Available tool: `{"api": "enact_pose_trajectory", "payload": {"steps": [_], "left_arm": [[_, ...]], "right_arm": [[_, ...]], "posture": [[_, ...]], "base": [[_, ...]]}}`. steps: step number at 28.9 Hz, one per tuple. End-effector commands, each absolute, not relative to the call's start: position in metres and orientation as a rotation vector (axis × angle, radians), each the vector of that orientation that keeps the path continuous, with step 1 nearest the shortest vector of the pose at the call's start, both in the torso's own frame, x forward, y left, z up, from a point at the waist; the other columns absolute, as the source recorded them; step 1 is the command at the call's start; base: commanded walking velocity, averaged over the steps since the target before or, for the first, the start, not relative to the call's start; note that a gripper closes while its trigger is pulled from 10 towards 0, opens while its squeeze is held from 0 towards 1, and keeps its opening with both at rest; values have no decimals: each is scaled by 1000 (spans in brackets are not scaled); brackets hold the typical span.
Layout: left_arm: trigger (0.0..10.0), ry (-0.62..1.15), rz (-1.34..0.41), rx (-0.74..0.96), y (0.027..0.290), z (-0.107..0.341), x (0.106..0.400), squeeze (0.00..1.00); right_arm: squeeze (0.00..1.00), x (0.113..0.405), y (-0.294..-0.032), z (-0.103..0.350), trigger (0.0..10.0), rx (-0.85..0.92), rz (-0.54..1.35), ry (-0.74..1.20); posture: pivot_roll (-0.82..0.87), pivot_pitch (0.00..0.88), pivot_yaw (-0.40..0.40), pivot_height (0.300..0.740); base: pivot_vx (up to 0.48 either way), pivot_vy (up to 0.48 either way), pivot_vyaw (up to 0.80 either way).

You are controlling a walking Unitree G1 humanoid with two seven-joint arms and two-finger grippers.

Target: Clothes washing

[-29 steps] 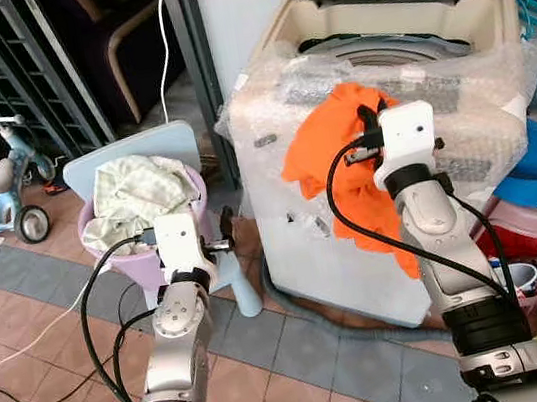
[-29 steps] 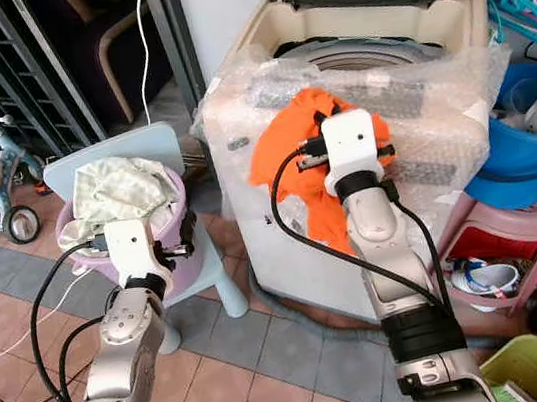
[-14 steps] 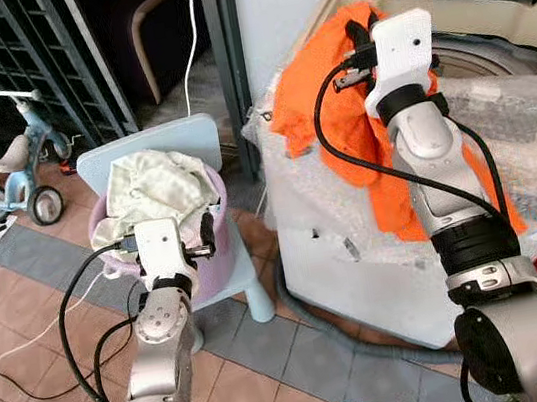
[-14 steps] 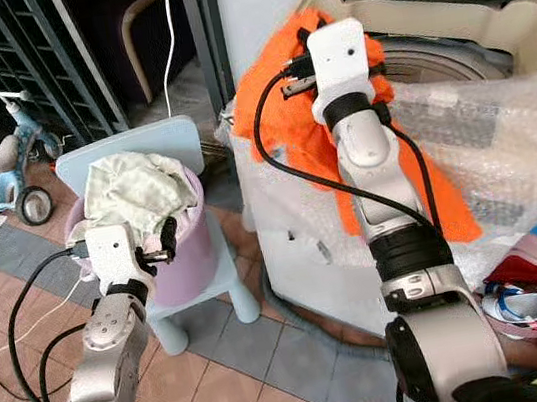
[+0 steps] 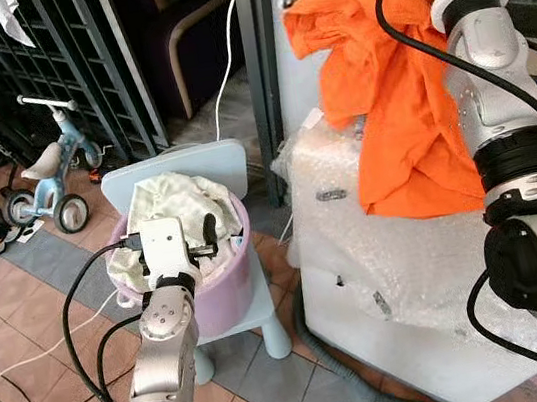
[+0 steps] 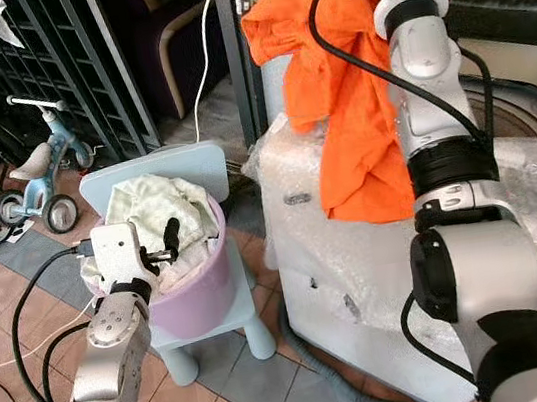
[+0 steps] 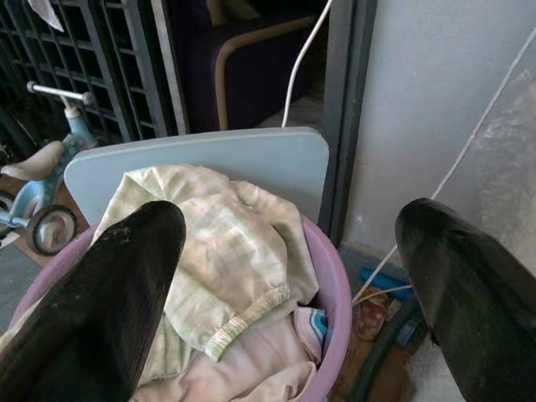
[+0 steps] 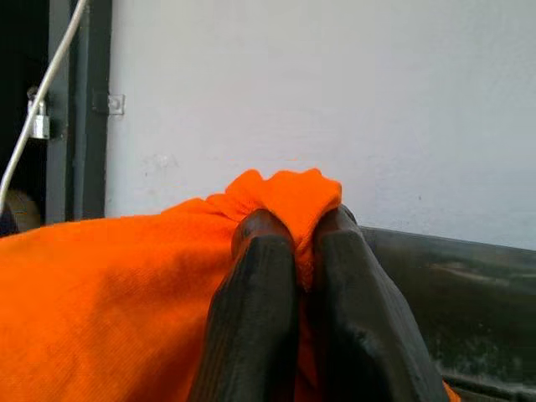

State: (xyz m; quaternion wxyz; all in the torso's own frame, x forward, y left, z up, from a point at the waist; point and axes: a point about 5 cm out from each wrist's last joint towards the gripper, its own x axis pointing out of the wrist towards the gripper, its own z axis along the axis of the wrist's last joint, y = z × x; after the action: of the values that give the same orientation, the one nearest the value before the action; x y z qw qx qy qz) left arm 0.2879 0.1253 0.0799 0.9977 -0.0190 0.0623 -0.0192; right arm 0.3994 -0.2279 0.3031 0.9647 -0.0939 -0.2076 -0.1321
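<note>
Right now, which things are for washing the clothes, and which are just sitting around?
For the washing:
- orange garment, pinched in the right gripper
- washing machine, wrapped in bubble wrap
- purple basket of pale clothes on a light blue chair, with the left gripper open above it

Just sitting around:
- tricycle
- white cable
- dark metal grille

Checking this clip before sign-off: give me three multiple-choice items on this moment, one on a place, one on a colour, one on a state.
1. Where does the bucket stand?
A. on the small blue chair
B. on the washing machine
C. on the tricycle seat

2. What colour is the cloth held up by the right gripper?
A. green
B. orange
C. white

3. How is the left gripper?
A. shut on a sock
B. shut on a cable
C. open over the bucket

Answers: 1 A, the chair's seat carries it; 2 B, plainly orange; 3 C, fingers wide apart.
</note>
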Motion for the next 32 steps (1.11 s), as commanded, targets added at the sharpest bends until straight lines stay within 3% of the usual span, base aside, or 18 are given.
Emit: {"api": "enact_pose_trajectory", "payload": {"steps": [1,5,9,10,12,18,22,25,32], "left_arm": [[10000,125,-39,-16,127,81,289,0],[10000,130,-40,-14,126,80,289,0],[10000,135,-43,-11,125,80,288,0],[10000,137,-41,-9,125,79,288,0],[10000,138,-39,-7,126,79,289,0],[10000,129,-71,12,122,80,289,0],[10000,138,-50,-7,124,79,291,0],[10000,144,-52,-12,123,78,289,0],[10000,117,-33,-34,124,82,289,0]], "right_arm": [[0,400,-230,304,10000,-194,-315,-406],[0,398,-254,283,10000,-201,-492,-283],[0,398,-256,267,10000,-169,-479,-229],[1000,398,-252,265,10000,-160,-427,-241],[1000,398,-247,265,10000,-163,-368,-260],[1000,402,-235,272,10000,-473,-127,-253],[1000,392,-227,290,10000,-552,-34,-431],[1000,378,-209,283,10000,-520,77,-530],[1000,350,-175,235,10000,-346,177,-507]], "posture": [[7,0,41,740],[7,0,39,740],[7,0,38,740],[7,0,38,740],[7,0,38,740],[-10,0,44,740],[-19,0,42,740],[-24,0,40,740],[-15,0,41,740]], "base": [[0,0,0],[0,0,0],[0,0,0],[0,0,0],[0,0,0],[0,0,0],[0,0,0],[0,0,0],[0,0,0]]}}
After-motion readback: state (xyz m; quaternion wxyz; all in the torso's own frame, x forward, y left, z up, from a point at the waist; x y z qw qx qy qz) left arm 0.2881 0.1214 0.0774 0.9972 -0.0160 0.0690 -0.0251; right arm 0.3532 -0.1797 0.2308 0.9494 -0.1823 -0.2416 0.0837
